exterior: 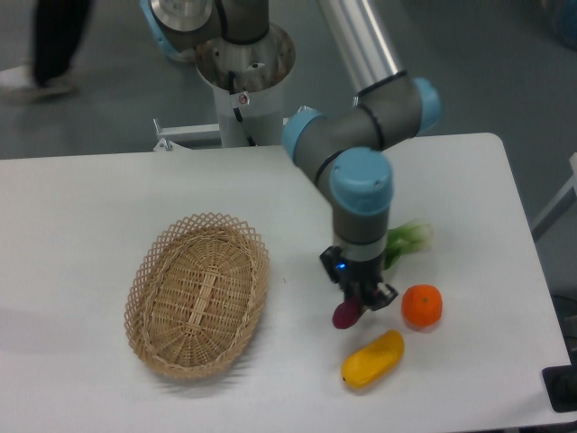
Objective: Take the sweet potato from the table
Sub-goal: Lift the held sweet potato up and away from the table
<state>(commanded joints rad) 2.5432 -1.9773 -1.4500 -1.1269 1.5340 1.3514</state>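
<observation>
The sweet potato (343, 315) is a small dark purple-magenta piece on the white table (90, 207), right of the basket. Only its lower left end shows; the rest is hidden by my gripper. My gripper (359, 302) points straight down over it, with its dark fingers (371, 296) around the sweet potato's upper part. The fingers look closed on it, and it seems to hang just above the tabletop, with a faint shadow beneath.
A woven wicker basket (198, 293) lies left of the gripper. A round orange (421, 306) sits just right of it, a yellow oblong fruit (372, 359) just below, and a green leafy vegetable (407, 239) behind. The arm's base (245, 72) stands at the back edge.
</observation>
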